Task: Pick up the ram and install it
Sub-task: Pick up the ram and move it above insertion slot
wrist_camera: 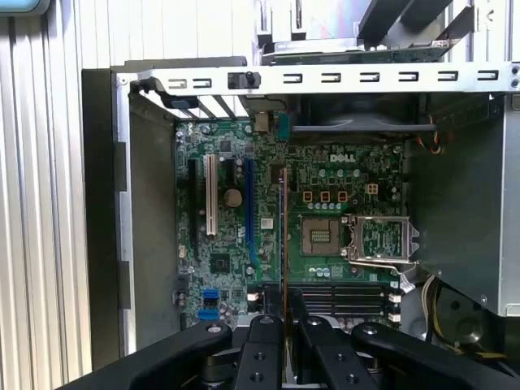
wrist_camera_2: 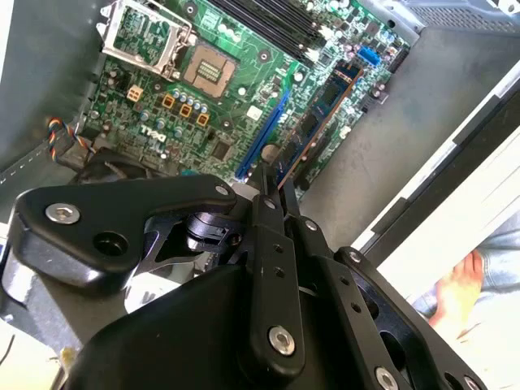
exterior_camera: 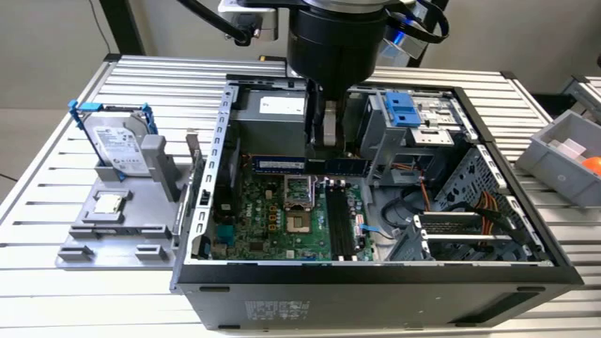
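- The pincer (exterior_camera: 324,151) is clamping the ram (exterior_camera: 281,165) between its narrowed fingertips, as the exterior view shows.
- The ram is standing on edge inside the open computer case (exterior_camera: 376,269), over the green motherboard (exterior_camera: 272,225).
- In both wrist views the ram (wrist_camera_2: 321,114) (wrist_camera: 283,236) is projecting from the pincer (wrist_camera_2: 275,177) (wrist_camera: 284,307), lying crosswise to the black memory slots (wrist_camera: 341,297).
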`<action>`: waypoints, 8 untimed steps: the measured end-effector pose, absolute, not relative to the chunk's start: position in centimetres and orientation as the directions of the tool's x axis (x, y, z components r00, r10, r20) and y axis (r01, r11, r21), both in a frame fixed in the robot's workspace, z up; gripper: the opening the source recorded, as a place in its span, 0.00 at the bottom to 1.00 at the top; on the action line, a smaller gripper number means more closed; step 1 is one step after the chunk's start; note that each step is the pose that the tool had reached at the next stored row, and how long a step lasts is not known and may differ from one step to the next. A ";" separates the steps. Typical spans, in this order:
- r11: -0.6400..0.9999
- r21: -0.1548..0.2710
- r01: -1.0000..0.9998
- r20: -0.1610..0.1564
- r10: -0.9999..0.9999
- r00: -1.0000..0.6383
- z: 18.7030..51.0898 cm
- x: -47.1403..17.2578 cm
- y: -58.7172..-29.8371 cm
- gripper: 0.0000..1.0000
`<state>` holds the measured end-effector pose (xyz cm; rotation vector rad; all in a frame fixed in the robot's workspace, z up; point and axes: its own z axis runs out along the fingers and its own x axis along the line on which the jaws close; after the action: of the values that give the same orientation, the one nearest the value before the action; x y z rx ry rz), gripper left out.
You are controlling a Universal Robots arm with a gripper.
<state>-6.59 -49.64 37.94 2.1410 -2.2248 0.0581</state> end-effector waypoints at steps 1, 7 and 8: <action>0.039 0.010 -0.999 0.065 -0.997 -0.038 37.9 -6.5 -49.6 0.00; 0.040 0.010 -0.999 0.069 -0.997 -0.039 37.9 -6.1 -49.3 0.00; 0.040 0.010 -0.999 0.069 -0.997 -0.039 37.9 -6.1 -49.3 0.00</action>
<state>-6.06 -49.30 37.93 2.1374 -2.2237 0.0632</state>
